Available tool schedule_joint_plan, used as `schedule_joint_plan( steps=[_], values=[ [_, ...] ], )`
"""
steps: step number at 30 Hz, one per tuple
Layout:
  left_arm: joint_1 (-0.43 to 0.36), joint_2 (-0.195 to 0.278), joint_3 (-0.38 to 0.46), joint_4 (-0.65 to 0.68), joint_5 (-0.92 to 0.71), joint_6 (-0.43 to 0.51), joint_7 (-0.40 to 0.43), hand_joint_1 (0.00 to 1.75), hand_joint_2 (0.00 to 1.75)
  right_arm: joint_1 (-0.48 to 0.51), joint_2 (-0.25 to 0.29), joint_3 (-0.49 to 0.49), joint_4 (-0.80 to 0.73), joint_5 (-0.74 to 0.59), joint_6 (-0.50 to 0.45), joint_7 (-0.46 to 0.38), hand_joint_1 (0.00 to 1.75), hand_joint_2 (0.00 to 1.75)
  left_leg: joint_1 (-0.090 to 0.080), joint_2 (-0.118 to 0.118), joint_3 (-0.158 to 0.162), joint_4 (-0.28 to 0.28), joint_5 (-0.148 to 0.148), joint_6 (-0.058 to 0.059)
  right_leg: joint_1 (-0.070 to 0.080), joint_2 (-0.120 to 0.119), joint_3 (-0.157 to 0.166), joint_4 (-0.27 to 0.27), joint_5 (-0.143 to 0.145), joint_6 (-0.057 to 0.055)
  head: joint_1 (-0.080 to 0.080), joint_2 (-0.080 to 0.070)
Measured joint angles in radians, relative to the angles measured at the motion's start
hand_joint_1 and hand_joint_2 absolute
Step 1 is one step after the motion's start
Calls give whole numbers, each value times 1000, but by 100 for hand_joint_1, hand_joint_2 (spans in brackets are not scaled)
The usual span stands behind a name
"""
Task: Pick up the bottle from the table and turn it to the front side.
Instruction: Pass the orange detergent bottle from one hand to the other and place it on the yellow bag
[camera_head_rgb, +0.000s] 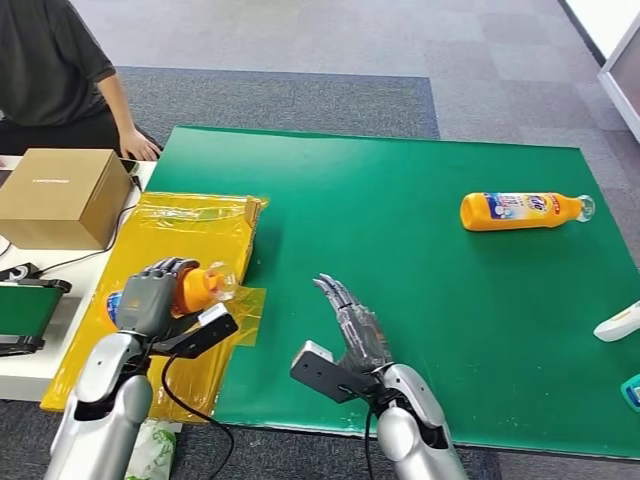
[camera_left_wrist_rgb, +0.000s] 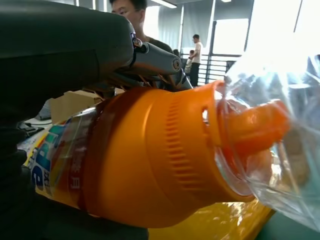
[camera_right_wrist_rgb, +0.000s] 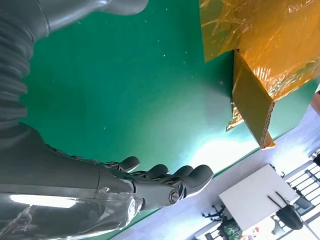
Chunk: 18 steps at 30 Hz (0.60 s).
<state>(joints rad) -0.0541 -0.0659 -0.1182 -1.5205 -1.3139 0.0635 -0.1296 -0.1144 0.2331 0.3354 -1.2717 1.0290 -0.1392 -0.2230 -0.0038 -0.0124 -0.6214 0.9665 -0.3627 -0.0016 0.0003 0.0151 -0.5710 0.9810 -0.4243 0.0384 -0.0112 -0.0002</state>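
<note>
Two orange bottles are in view. At the near left, the left hand (camera_head_rgb: 147, 298) grips one orange bottle (camera_head_rgb: 198, 287) around its body, fingers (camera_head_rgb: 167, 267) clenched over the top of it, above a yellow plastic-wrapped carton (camera_head_rgb: 189, 230). The left wrist view shows the label half under the palm and a clear plastic cap over the orange spout. At near centre, the right hand (camera_head_rgb: 355, 330) hovers over the green mat (camera_head_rgb: 392, 190), fingers released, extended and grasping nothing.

Risk, as a judgement: the label is partly covered by the palm, so the front side may not be readable until the bottle is rotated; a one-handed turn on a smooth round body could let it slip. The clear cap could snag or drag on the carton.

Obstructions and surroundings: the carton lies directly beneath the held bottle. A brown cardboard box (camera_head_rgb: 64, 195) stands on the white desk (camera_head_rgb: 30, 365) further left, with a black cable (camera_head_rgb: 124, 225) beside it. A second orange bottle (camera_head_rgb: 524, 210) lies on its side at the far right of the mat, well apart. A white object (camera_head_rgb: 617, 322) sits at the right edge. A seated person (camera_head_rgb: 60, 70) is at the far left, one hand (camera_head_rgb: 140, 145) resting on the desk.
</note>
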Motion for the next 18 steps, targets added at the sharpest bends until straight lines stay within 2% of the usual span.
schedule_joint_plan(
  steps=[2, 6, 8, 11, 18],
  values=[
    [-44, 16, -18, 97, -54, 22, 10, 79, 175, 1, 0, -5, 0, -4, 8, -10, 0, 175, 0, 1, 1, 0, 0, -1, 0, 1, 0, 0, 0, 0, 0, 0],
    [-120, 35, -53, 284, -118, 64, -3, 10, 175, 1, 0, -9, 6, -20, 12, -31, 0, 175, 0, 1, 0, 0, 1, -1, 0, 1, 0, 0, 1, 0, 0, 0],
    [-146, 39, -70, 368, -121, 78, -28, 0, 175, -1, 1, -9, 15, -28, 9, -40, 0, 175, 0, 1, 0, 0, 1, -1, 0, 1, 0, 0, 1, 0, 0, 0],
    [-179, 46, -96, 456, -95, 94, -75, 0, 175, -3, 2, -9, 28, -39, 7, -47, 0, 175, 0, -1, 0, 0, 2, 0, 0, -1, 1, 0, 0, 0, 0, 0],
    [-174, 62, -129, 473, 54, 133, -162, 0, 175, -5, 2, -7, 39, -52, 1, -42, 0, 175, 0, -1, 0, 0, 1, 1, 0, -2, 1, 0, 0, 1, 0, 0]
  ],
)
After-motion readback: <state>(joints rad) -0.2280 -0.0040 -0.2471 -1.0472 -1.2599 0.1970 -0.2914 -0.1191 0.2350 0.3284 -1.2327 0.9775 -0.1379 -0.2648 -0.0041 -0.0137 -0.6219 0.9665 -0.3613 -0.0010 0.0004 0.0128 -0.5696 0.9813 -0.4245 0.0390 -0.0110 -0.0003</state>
